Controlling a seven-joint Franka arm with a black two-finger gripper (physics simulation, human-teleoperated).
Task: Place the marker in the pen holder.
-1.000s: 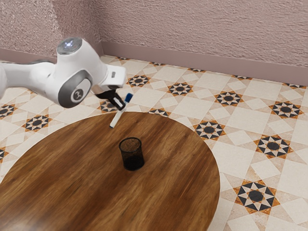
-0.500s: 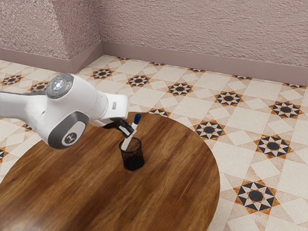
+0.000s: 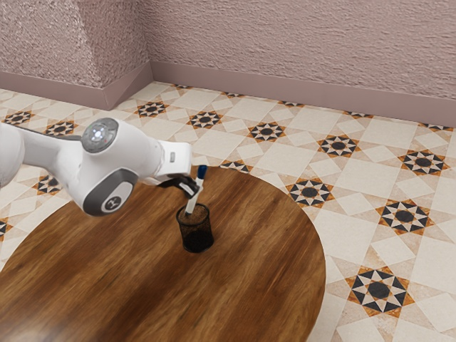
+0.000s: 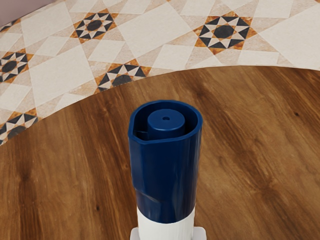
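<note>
Marker [image 3: 192, 203] clasped in your claw [image 3: 192, 188], blue cap [image 3: 202, 172] toward one o'clock in the exterior view, is at the mesh pen holder [image 3: 197, 236]'s mouth, leaving you, it seems, lowering and release.

Round wooden table [image 3: 265, 256], black mesh pen holder [image 3: 196, 231] on it

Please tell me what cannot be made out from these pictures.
Whether the marker dips into the pen holder or ends just above it: exterior view, tip too small to tell.
The marker's lower part: wrist view, cut off by the lower edge.
The pen holder's floor: exterior view, hidden by its dark wall.
The near part of the table: exterior view, cut off by the lower edge.
</note>
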